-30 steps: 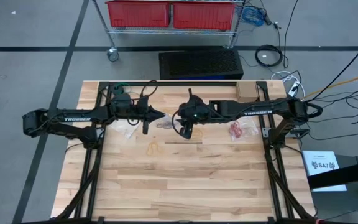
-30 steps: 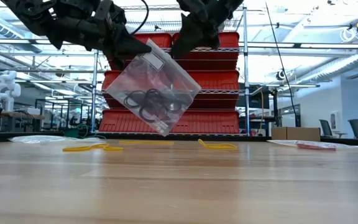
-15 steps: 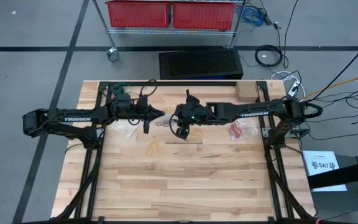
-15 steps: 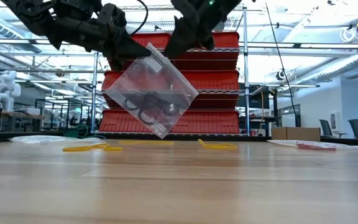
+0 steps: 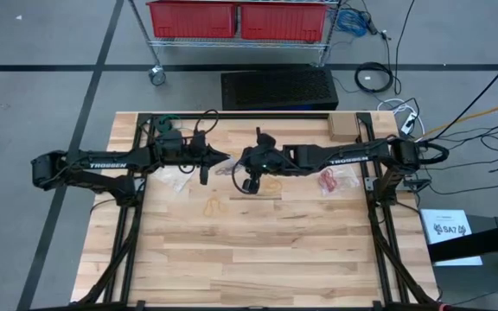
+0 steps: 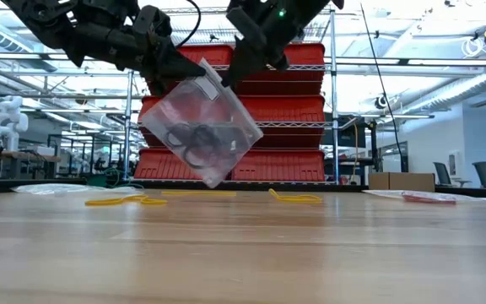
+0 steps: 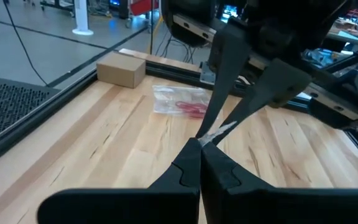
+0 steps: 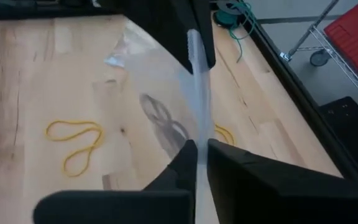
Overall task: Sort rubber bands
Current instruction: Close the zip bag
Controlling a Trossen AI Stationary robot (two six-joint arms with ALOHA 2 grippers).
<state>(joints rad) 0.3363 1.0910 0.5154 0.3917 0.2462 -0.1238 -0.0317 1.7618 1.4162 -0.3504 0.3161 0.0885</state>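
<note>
You see the right gripper [image 6: 224, 78] pinched together on the top edge of a clear plastic bag [image 6: 202, 128], which hangs tilted above the wooden table [image 5: 258, 250]. The left gripper [image 6: 194, 74] is clamped on that same top edge, just beside the right one, so the bag is held between both. Each arm's upper link reads "TROSSEN" in white. Black rubber bands [image 6: 194, 141] sit inside the hanging bag, below both sets of fingertips. Beneath the bag, yellow rubber bands [image 6: 125, 201] lie loose on the table; the right wrist view shows one of them [image 8: 78, 144] flat on the wood beside the bag. Red rubber bands [image 7: 188, 108] lie in a second clear bag on the table, well apart from the held bag, on the right arm's side near a cardboard box [image 7: 120, 68].
</note>
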